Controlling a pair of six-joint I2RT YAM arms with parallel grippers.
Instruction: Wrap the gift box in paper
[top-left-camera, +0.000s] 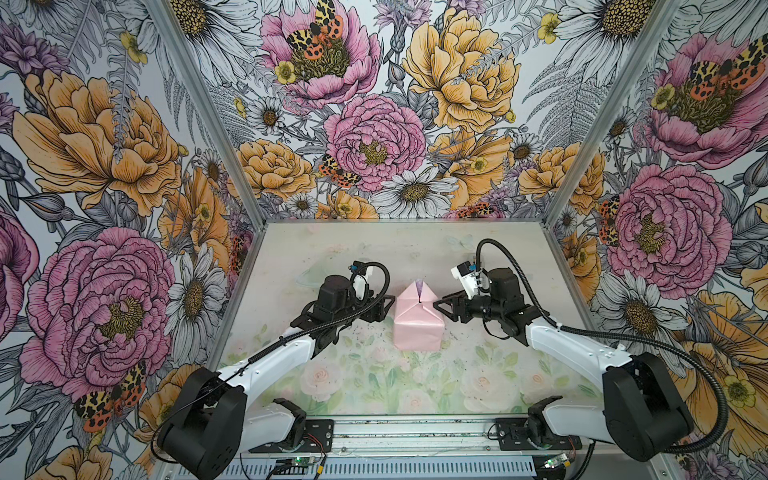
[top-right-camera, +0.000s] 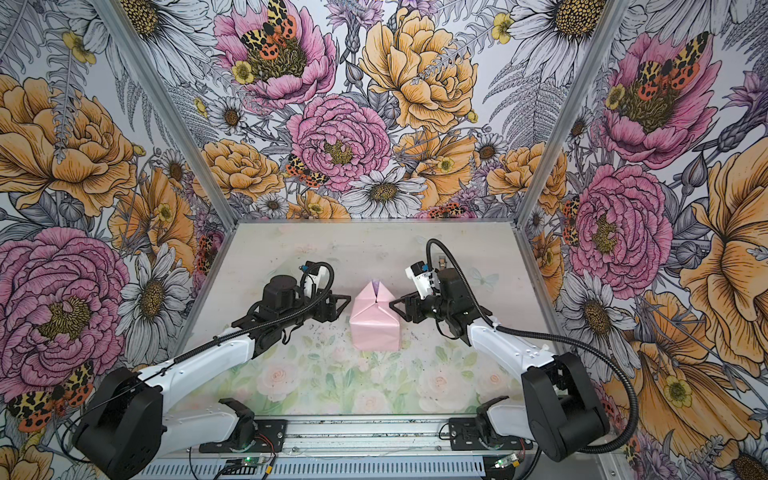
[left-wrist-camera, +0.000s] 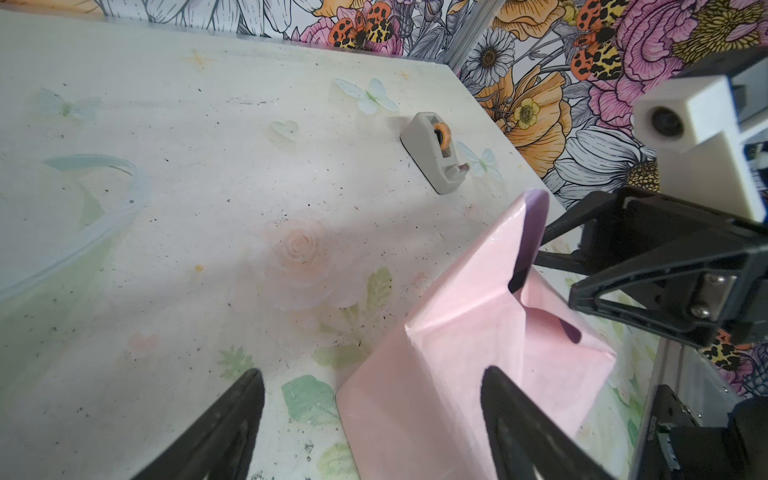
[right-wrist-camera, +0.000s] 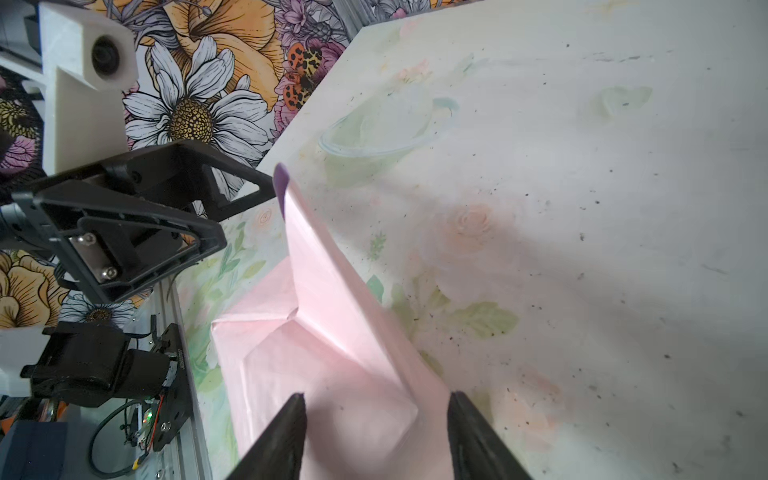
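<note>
Two arms: left arm (top-left-camera: 270, 357), right arm (top-left-camera: 577, 345) — one folded paper (top-left-camera: 417, 322), one grey tape dispenser (left-wrist-camera: 436, 151).

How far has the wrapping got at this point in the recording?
Done: the paper is folded into a boxy parcel, pink face out. In hand: the far-end flap stands unfolded, lilac showing; left gripper and right gripper flank it, both open. Left: fold it flat, probably tape from the dispenser.

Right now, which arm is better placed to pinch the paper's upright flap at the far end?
Right, likely. The right hand is open with the flap of the paper running between its fingers; the left hand has one finger over paper, one over the table.
</note>
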